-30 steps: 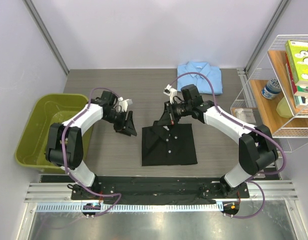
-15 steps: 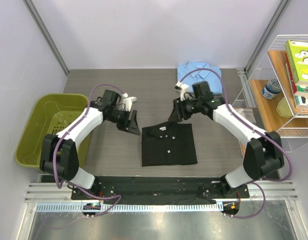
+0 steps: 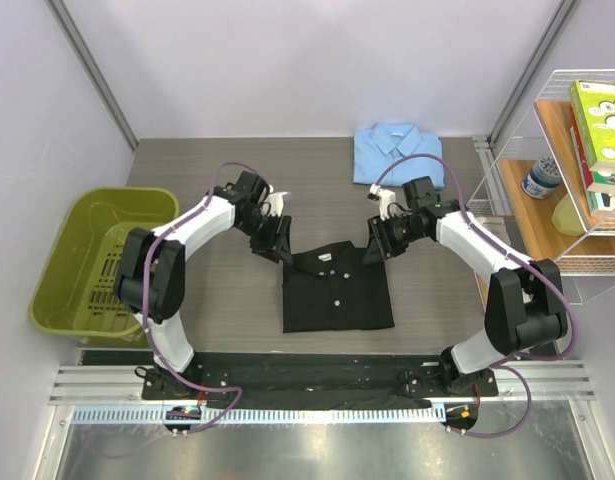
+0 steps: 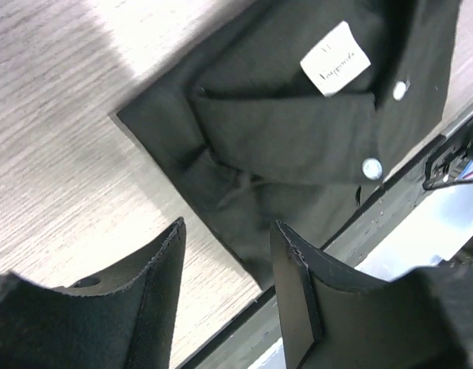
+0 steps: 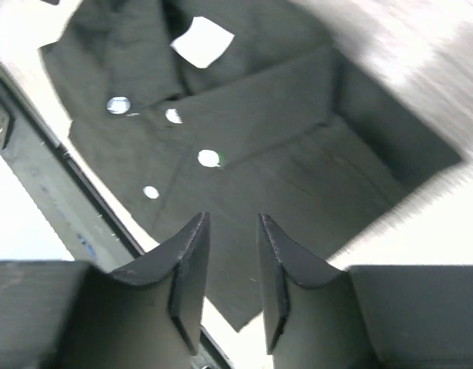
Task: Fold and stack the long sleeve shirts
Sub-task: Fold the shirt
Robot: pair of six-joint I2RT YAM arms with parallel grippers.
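At the near edge of the grey wood-grain table (image 3: 217, 160), two white-and-black robot arms rise from their bases and reach inward over a plain black, collared, button-front shirt (image 3: 337, 295). The shirt lies folded into a neat rectangle at the middle of the table, collar toward the far side, with small white buttons (image 4: 371, 167) down its front and a white label (image 4: 335, 48) inside the collar. The left gripper (image 3: 275, 240) is at the shirt's far left corner, its two black fingers (image 4: 163, 261) spread apart with nothing between them and the shirt's left edge below. The right gripper (image 3: 378, 243) is at the far right corner, its fingers (image 5: 191, 254) parted by a narrow gap, also pinching nothing. Neither one touches the cloth. To the left, beside the table, sits an olive-green plastic bin (image 3: 62, 250). To the right stands a white wire shelf (image 3: 487, 200) holding a green box (image 3: 599, 120) and other small items. At the far edge of the table, right of centre and well apart from the black shirt, a light blue collared shirt (image 3: 398, 155) lies folded flat.
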